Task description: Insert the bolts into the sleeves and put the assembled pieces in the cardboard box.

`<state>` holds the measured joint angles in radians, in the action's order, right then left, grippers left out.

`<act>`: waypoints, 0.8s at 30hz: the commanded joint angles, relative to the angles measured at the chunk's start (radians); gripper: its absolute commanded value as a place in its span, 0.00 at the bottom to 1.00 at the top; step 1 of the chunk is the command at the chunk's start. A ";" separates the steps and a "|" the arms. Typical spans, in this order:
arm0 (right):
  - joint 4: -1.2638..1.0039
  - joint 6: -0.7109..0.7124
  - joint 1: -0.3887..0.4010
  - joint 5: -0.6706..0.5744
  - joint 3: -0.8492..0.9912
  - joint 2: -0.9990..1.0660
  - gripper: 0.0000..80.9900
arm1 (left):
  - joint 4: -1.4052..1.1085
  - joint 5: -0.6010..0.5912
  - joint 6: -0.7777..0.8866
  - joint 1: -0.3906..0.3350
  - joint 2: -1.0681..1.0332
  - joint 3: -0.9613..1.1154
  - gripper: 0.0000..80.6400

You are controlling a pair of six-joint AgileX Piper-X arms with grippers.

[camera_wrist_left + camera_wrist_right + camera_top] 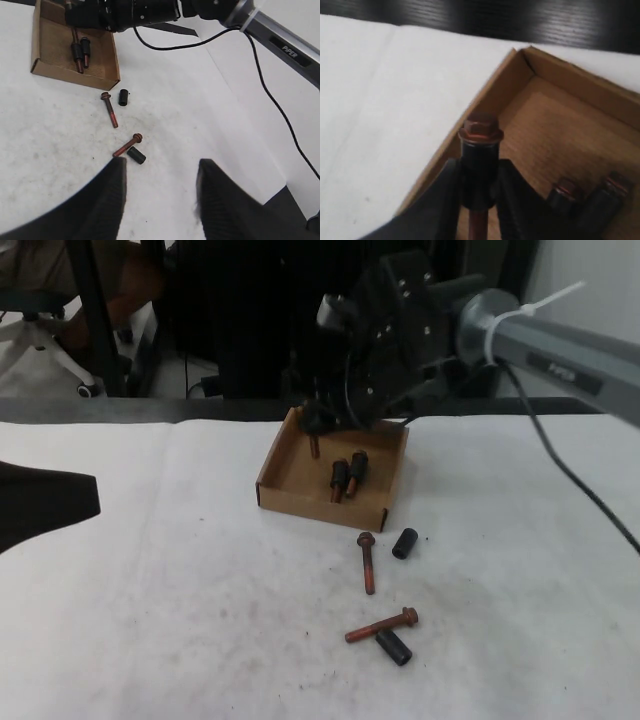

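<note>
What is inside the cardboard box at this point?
Two assembled pieces lie side by side on the cardboard box's floor. The right gripper holds a third piece upright at one corner. The arm hides the back wall in the high view.

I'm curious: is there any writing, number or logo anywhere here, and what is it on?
One text only: a small maker's mark on the right arm's grey tube, a brand name I won't quote; in the high view it is too blurred to read.
No writing shows on the cardboard box, the bolts or the sleeves.
</note>
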<state>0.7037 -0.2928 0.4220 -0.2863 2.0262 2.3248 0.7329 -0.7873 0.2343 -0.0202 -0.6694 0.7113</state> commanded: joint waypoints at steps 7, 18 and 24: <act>0.107 0.050 -0.003 0.030 0.073 0.054 0.05 | -0.004 0.012 -0.018 0.002 0.008 0.002 0.53; 0.220 0.054 -0.003 0.010 0.080 0.044 0.54 | -0.004 0.039 -0.018 0.002 0.008 0.002 0.53; 0.286 0.085 -0.003 0.013 0.082 -0.025 0.54 | -0.004 0.041 -0.018 0.002 0.008 0.002 0.53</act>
<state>0.9802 -0.2200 0.4220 -0.2607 2.0959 2.3424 0.7329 -0.7537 0.2240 -0.0202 -0.6694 0.7113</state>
